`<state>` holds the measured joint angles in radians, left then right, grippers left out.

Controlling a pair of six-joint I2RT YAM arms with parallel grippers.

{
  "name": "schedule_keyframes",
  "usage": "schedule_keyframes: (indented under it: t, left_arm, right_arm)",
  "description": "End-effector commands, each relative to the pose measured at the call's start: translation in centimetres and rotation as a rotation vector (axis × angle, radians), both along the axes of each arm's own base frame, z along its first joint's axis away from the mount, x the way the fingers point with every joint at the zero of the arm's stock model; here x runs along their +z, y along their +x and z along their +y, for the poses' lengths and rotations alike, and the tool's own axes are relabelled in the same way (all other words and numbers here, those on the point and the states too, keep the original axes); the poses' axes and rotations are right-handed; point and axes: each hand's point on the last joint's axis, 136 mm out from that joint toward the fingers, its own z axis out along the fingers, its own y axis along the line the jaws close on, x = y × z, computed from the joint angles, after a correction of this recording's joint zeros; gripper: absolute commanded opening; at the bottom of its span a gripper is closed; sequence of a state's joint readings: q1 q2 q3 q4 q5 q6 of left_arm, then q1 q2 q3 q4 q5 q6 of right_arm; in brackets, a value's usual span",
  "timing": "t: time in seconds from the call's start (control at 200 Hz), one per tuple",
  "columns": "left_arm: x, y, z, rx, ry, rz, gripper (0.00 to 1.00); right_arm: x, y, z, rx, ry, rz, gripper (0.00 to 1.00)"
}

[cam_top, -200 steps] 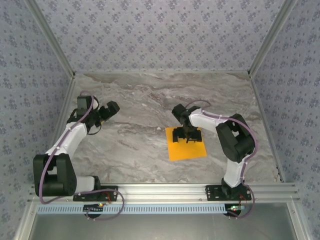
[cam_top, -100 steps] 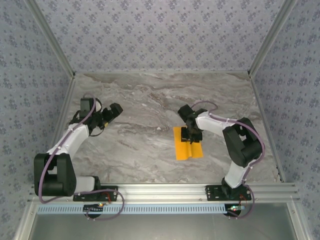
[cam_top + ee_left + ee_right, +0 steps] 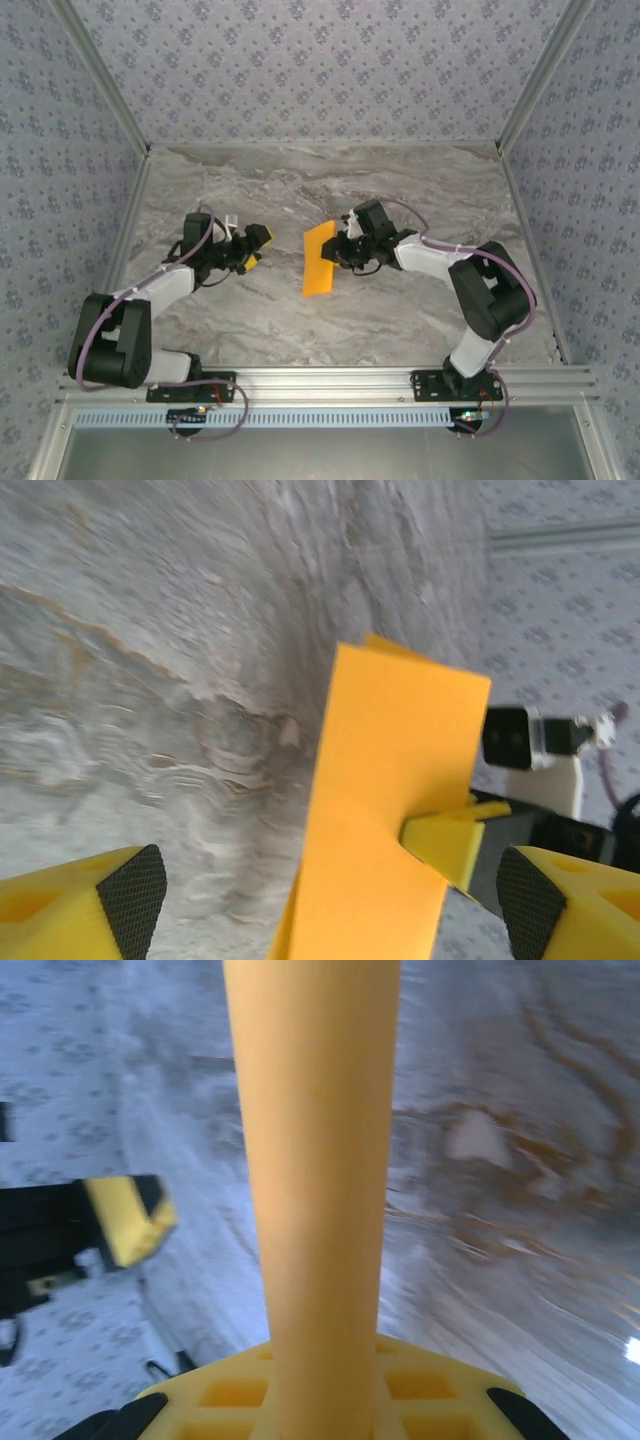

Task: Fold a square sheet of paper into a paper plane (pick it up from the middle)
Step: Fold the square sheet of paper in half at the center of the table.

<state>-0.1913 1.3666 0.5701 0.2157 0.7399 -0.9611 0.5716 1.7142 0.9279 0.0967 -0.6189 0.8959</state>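
The square sheet of paper (image 3: 319,259) is bright orange, pinched at its middle and bent into a narrow doubled strip held off the table. My right gripper (image 3: 343,250) is shut on it from the right. In the right wrist view the paper (image 3: 315,1180) rises straight out of the right gripper (image 3: 325,1395). My left gripper (image 3: 257,244) stands open just left of the paper, pointing at it. In the left wrist view the paper (image 3: 390,800) hangs ahead between the open left gripper's (image 3: 330,905) pads, apart from them, with a yellow finger of the right gripper (image 3: 448,848) at its edge.
Everything takes place over a grey marbled tabletop (image 3: 260,310). Patterned walls (image 3: 300,60) close it in at the back and sides. An aluminium rail (image 3: 330,380) carrying both arm bases runs along the near edge.
My right gripper closed on the sheet's middle, lifted it off the table and carried it left toward the centre. The left gripper moved right toward the paper.
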Motion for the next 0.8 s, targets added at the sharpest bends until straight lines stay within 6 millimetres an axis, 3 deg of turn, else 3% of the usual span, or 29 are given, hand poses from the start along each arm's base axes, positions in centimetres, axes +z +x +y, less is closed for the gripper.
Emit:
schedule_keyframes:
  t: [0.0,0.175,0.415,0.794]
  left_arm:
    - [1.5,-0.6,-2.8,-0.106,-0.124,-0.037,0.88]
    - [-0.3,-1.0,-5.3,-0.153,-0.166,0.007,0.80]
    - [-3.2,-0.4,-6.3,-0.149,-0.193,0.069,0.62]
    - [-3.0,-0.5,-7.2,-0.207,-0.184,0.036,0.51]
  right_arm:
    - [0.6,0.4,1.7,0.036,0.136,0.017,0.22]
    - [-0.8,0.9,1.8,0.042,0.176,0.059,0.24]
    - [-1.9,1.0,1.2,0.042,0.188,0.101,0.27]
    - [-1.3,0.9,1.3,0.055,0.228,0.115,0.29]
